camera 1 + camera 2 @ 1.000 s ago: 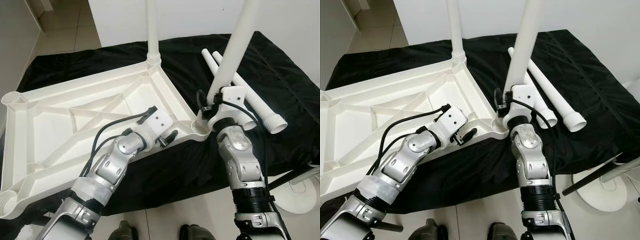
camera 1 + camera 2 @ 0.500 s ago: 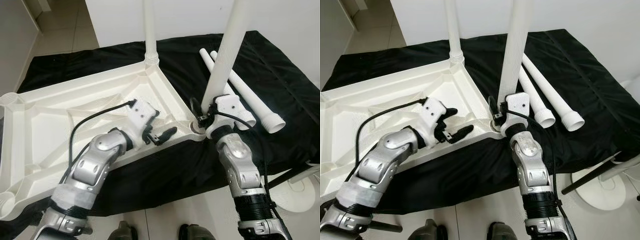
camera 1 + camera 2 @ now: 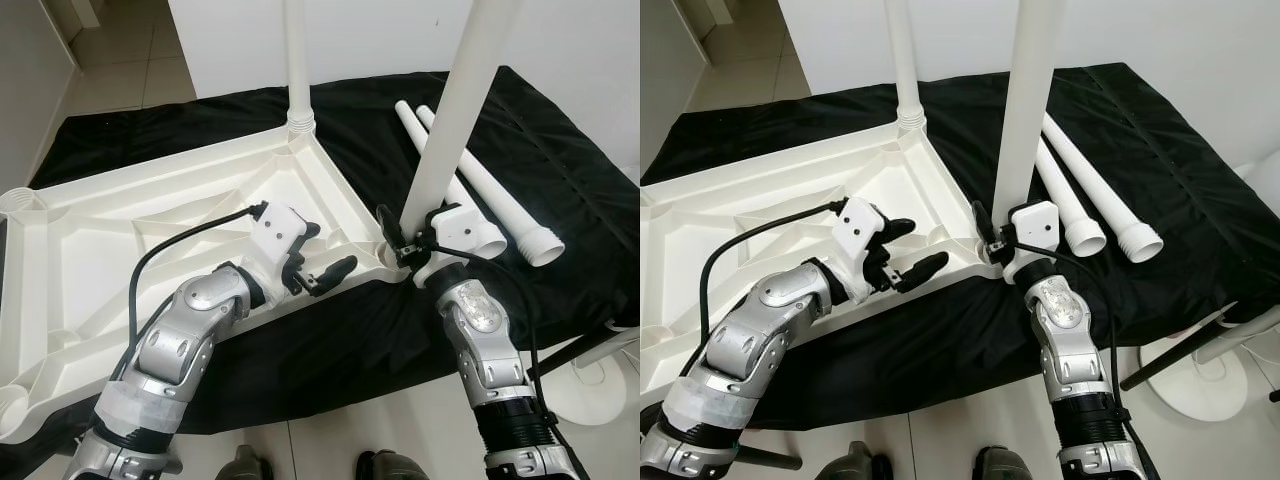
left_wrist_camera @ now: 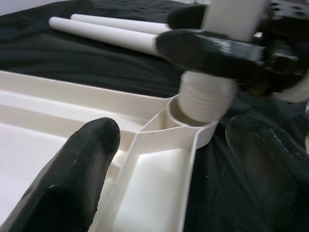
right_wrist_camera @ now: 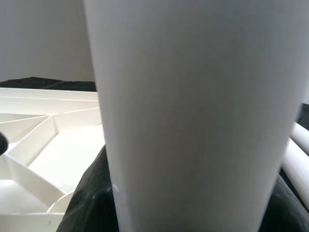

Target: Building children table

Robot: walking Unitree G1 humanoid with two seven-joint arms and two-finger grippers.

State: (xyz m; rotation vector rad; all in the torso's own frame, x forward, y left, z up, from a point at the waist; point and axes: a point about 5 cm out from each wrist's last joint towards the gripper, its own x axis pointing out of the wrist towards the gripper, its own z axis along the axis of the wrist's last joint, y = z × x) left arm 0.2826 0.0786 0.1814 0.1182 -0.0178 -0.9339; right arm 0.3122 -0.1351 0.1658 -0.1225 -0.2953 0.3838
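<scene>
Black cloth (image 3: 560, 170) is lying under the ribbed white plastic tabletop (image 3: 150, 230); right gripper (image 3: 992, 238) is clenching its white tubular leg (image 3: 455, 110), left gripper (image 3: 322, 262) is spread wide.

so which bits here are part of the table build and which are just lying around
Part of the job:
- tabletop, upside down
- fitted leg at the far corner
- held leg, in the right gripper, at the near corner socket
- two spare legs
- left gripper, open by that corner

Lying about:
- black cloth
- white round base
</scene>
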